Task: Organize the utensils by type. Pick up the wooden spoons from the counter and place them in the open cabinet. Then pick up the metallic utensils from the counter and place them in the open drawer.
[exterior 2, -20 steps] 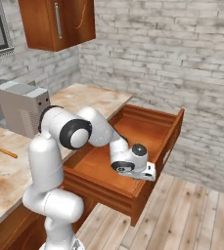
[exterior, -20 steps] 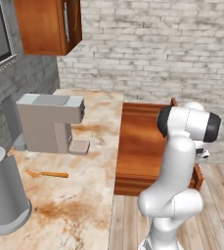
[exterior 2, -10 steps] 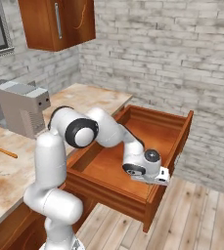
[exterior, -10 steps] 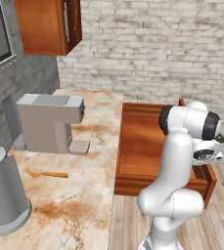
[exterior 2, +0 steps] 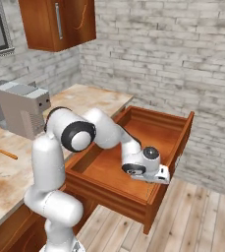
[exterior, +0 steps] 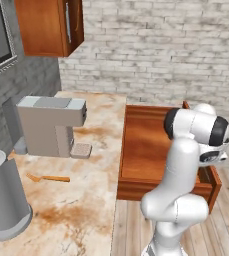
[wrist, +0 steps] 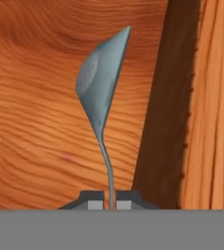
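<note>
My gripper is shut on the thin stem of a silvery metal spoon, one of the metallic utensils. The spoon's bowl points away from the hand, over the smooth wood bottom of the open drawer. The hand hangs inside the drawer, close to its front wall. In the left base view the drawer sticks out beside the counter. One wooden fork lies on the counter, shown again as the wooden fork at far left. The open cabinet is out of view.
A grey coffee machine stands on the counter, with a grey canister nearer to me. A shut wall cabinet with a silver bar handle hangs above. A brick wall lies behind and wood floor beyond the drawer.
The hand carried the metal spoon toward the drawer's front wall, and the drawer slid a little farther out. Over the last half second it barely moved.
</note>
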